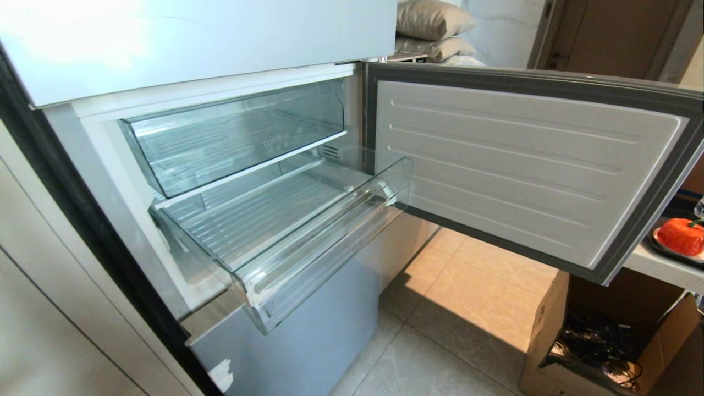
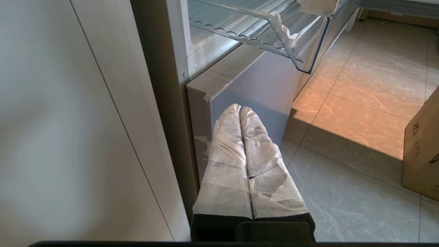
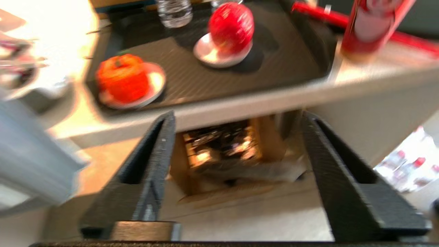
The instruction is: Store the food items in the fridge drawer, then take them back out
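Observation:
The fridge drawer (image 1: 324, 242) stands pulled out and holds nothing; its corner also shows in the left wrist view (image 2: 301, 51). Two food items rest on small plates on a black tray (image 3: 192, 79): an orange-red one with a green stem (image 3: 121, 82), also seen at the right edge of the head view (image 1: 681, 235), and a red one (image 3: 231, 27) farther back. My right gripper (image 3: 238, 118) is open and empty, below and in front of the counter edge, outside the head view. My left gripper (image 2: 240, 109), wrapped in white tape, is shut and parked low beside the fridge's bottom door.
The fridge door (image 1: 522, 165) swings open to the right, between the drawer and the counter (image 1: 660, 267). An open cardboard box (image 1: 605, 335) sits on the floor under the counter. A taller clear bin (image 1: 236, 132) sits above the drawer. A clear bottle (image 3: 175, 10) and a red container (image 3: 367, 27) stand near the tray.

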Motion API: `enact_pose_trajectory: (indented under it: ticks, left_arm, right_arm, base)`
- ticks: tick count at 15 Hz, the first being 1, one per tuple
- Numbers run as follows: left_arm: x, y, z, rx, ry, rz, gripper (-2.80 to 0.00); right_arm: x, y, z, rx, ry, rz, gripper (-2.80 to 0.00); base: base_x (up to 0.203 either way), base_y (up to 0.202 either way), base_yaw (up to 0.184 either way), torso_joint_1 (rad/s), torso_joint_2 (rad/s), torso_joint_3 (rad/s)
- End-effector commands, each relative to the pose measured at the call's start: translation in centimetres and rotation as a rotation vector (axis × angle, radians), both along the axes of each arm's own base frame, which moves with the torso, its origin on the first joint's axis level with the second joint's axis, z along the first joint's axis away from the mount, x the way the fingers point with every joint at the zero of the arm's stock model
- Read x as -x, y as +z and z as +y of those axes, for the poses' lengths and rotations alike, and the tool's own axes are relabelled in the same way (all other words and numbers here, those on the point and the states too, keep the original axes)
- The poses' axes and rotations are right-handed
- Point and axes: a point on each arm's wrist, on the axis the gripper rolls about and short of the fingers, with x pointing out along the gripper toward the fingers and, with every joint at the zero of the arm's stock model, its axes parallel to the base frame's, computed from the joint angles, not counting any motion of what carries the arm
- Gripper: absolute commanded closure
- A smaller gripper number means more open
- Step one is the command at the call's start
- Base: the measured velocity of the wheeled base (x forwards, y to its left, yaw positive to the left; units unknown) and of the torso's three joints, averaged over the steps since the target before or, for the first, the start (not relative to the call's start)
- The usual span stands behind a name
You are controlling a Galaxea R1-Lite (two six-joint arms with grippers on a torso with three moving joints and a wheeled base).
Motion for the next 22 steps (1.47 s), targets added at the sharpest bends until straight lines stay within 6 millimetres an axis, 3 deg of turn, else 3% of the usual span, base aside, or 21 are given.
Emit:
enact_pose_trajectory:
  ticks: [1,4,10,15,22]
  left_arm:
    - [0.0,0.0,0.0,0.000,0.000,0.002,0.00]
    - [0.0,0.0,0.0,0.000,0.000,0.001,0.00]
    - [0.0,0.0,0.0,0.000,0.000,0.000,0.00]
    - [0.0,0.0,0.0,0.000,0.000,0.000,0.00]
    - [0.0,0.0,0.0,0.000,0.000,0.000,0.00]
  right_arm:
    - [-2.0,-2.3,-4.0,-0.061,0.007,0.069,-2.80]
    - [-4.4,-1.9,-8.0,0.005,0.038,0.090,-2.80]
    - [-9.6,-4.2,-14.0,0.039,0.163,0.131,-2.80]
    - [-13.9,-4.9,-16.5,0.082,0.178,0.128,-2.80]
    - [-16.0,-5.7,-18.7,0.110,0.139,0.130,-2.80]
  base:
    - [0.000,0.000,0.000,0.000,0.00,0.000]
    - [0.000,0.000,0.000,0.000,0.00,0.000]
    - [0.000,0.000,0.000,0.000,0.00,0.000]
    - [0.000,0.000,0.000,0.000,0.00,0.000]
    - [0.000,0.000,0.000,0.000,0.00,0.000]
